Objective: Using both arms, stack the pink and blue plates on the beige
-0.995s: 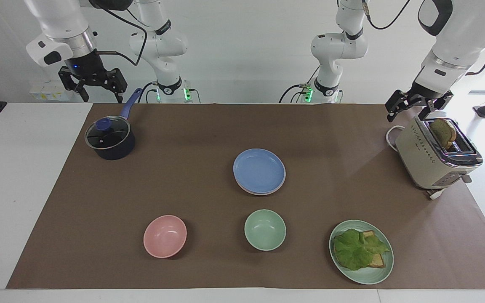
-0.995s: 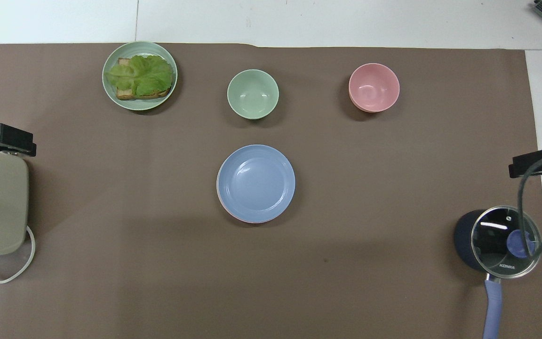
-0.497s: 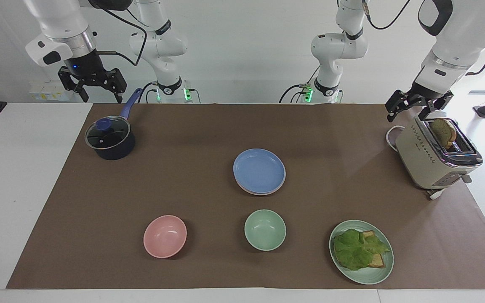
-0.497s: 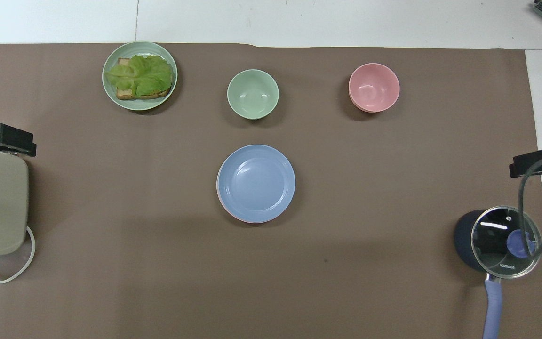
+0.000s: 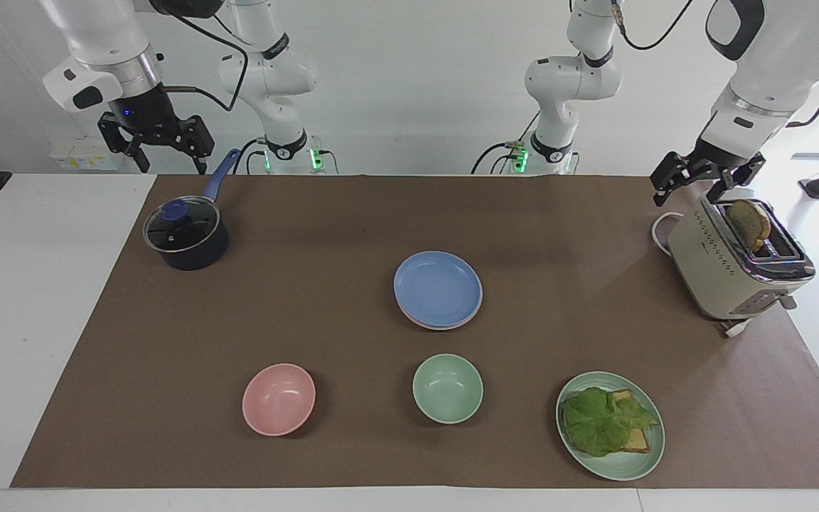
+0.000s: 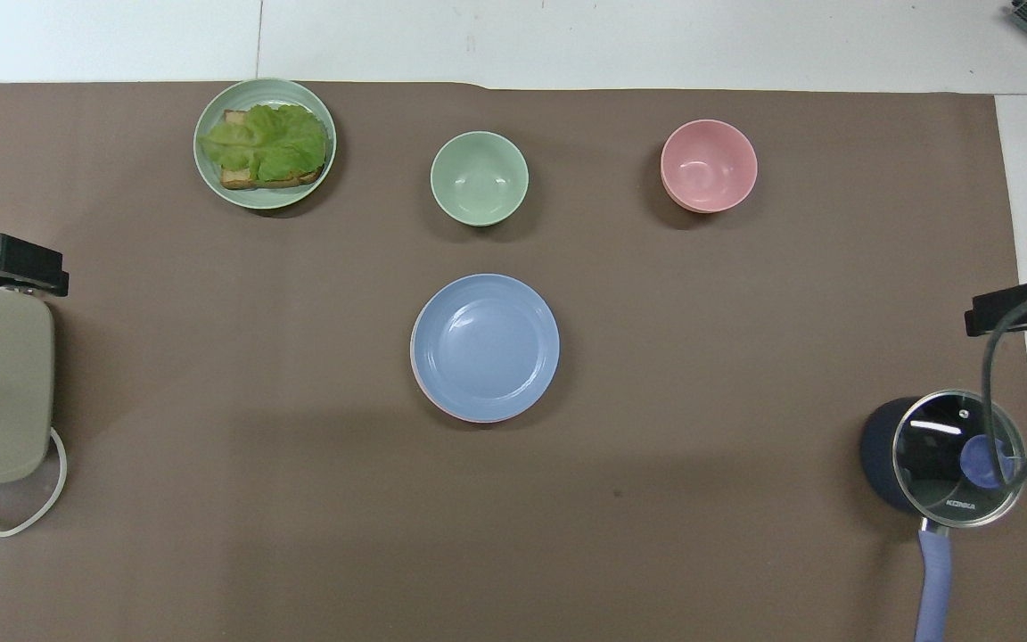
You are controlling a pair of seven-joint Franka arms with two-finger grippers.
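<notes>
The blue plate [image 5: 438, 288] [image 6: 485, 346] lies on top of a stack at the middle of the mat. Under it only a thin rim of the pink plate [image 6: 439, 409] [image 5: 426, 325] peeks out. The beige plate is hidden beneath them. Neither gripper holds or touches anything. My left gripper [image 5: 688, 196] [image 6: 7, 266] hangs open in the air over the toaster's end of the table. Over the table edge beside the pot's handle my right gripper [image 5: 171, 161] [image 6: 1017, 310] is raised and open.
A beige toaster [image 5: 735, 267] with bread in it stands at the left arm's end. A dark lidded pot [image 5: 185, 235] sits at the right arm's end. Farthest from the robots are a pink bowl [image 5: 279, 399], a green bowl [image 5: 448, 388] and a green plate [image 5: 633, 466] with lettuce and toast.
My right gripper has not moved. The plates, the left arm and everything else have stayed where they were.
</notes>
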